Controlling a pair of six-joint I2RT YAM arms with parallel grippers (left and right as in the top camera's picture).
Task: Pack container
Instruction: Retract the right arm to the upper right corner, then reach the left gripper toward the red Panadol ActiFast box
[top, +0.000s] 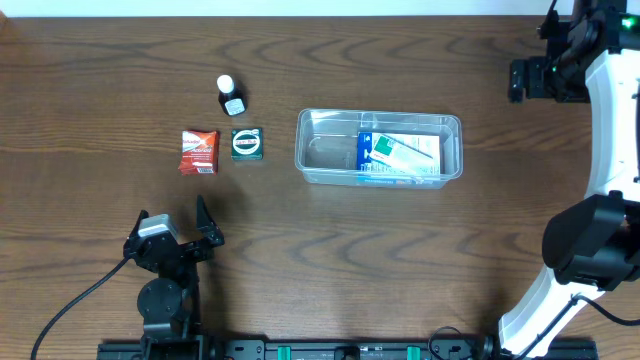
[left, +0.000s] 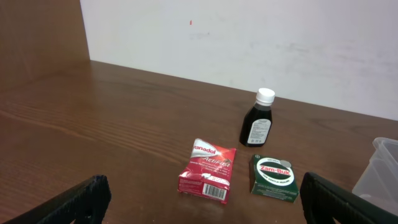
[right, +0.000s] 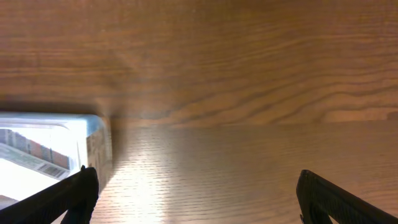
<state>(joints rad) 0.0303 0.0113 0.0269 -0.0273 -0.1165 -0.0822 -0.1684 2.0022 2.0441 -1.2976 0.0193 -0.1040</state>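
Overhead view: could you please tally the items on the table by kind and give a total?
Small packs: 4 (red pack, green pack, blue-and-white pack, white-and-green pack)
Bottle: 1
Container: 1
Total: 6

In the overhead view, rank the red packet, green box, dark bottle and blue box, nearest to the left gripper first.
1. Red packet, just ahead of the left gripper.
2. Green box, right of the packet.
3. Dark bottle, behind both.
4. Blue box, inside the container.
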